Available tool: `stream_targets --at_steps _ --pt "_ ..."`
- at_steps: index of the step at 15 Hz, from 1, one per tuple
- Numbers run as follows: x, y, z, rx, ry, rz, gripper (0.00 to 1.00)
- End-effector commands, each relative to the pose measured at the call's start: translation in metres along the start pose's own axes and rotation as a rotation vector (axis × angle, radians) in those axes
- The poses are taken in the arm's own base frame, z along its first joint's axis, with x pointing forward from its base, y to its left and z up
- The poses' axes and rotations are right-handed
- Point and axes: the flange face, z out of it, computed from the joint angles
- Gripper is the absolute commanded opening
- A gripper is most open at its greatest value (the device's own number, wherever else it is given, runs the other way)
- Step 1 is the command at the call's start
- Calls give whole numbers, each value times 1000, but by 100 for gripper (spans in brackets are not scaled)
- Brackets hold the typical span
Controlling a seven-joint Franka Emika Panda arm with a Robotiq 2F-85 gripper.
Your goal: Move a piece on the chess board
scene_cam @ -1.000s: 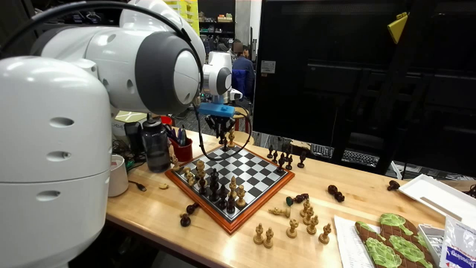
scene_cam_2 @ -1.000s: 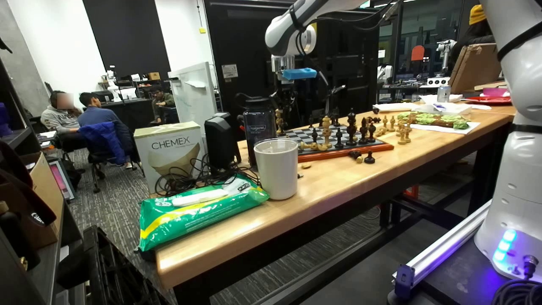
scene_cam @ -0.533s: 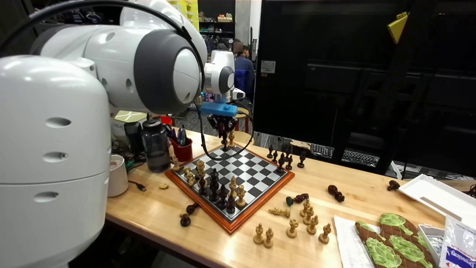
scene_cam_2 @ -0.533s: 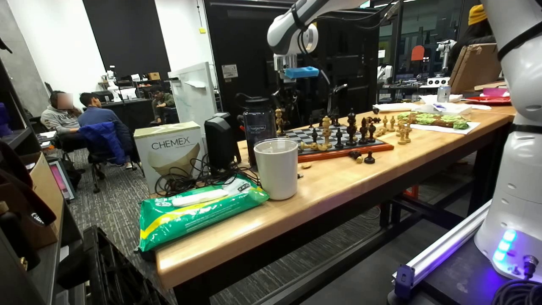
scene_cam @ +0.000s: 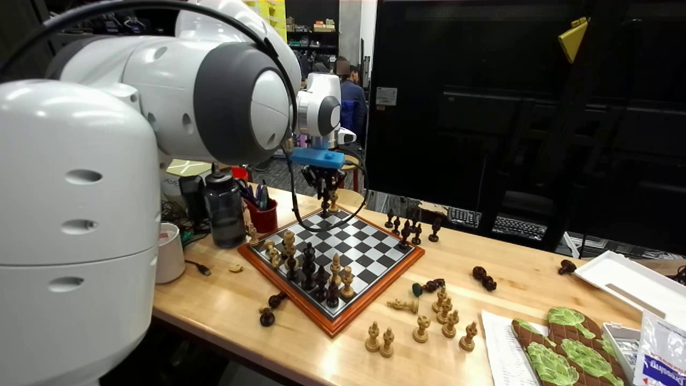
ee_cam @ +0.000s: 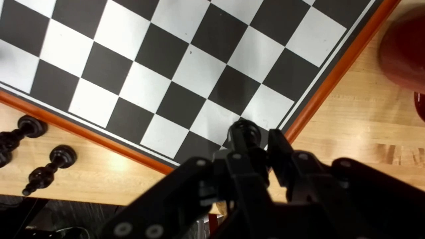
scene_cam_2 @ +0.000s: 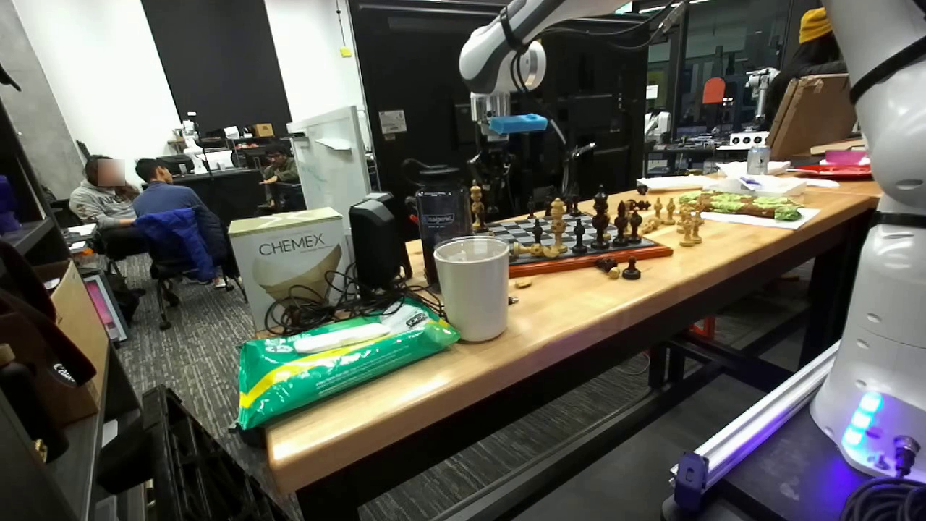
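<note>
The white robot arm [scene_cam: 69, 214] filled the left side of the frame in an exterior view. The wooden counter [scene_cam: 230, 305] spread from lower left to the right edge there, with the chess board [scene_cam: 359, 249], framed in reddish wood, lying cornerwise near the centre. A Chemex box [scene_cam_2: 289, 268] stood left of centre in an exterior view, and a green packet [scene_cam_2: 347, 369] lay below it in the frame. In both exterior views a dark bottle [scene_cam: 225, 214] stood left of the board. The black pincer [ee_cam: 255, 134] jutted from the bottom of the wrist view with its fingers apart. A white cup [scene_cam_2: 472, 289] stood just beside the packet's right end. A dark piece [ee_cam: 249, 127] showed upright between the fingers in the wrist view, near a corner of the board; I couldn't tell whether either finger touched it. In an exterior view other chess pieces [scene_cam: 308, 265], dark and pale, crowded the board's lower left, a pale piece [scene_cam: 272, 254] among them lying on its side.
</note>
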Motion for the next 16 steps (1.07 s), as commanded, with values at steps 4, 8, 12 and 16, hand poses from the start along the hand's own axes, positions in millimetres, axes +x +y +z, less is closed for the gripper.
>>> stream_targets --at_steps 4,8,12,16 --pt "-12 11 5 -15 -38 13 6" --pt "-14 15 15 -5 -50 13 6" --pt "-12 15 22 0 -55 9 6" --pt "-7 15 23 12 -51 2 6"
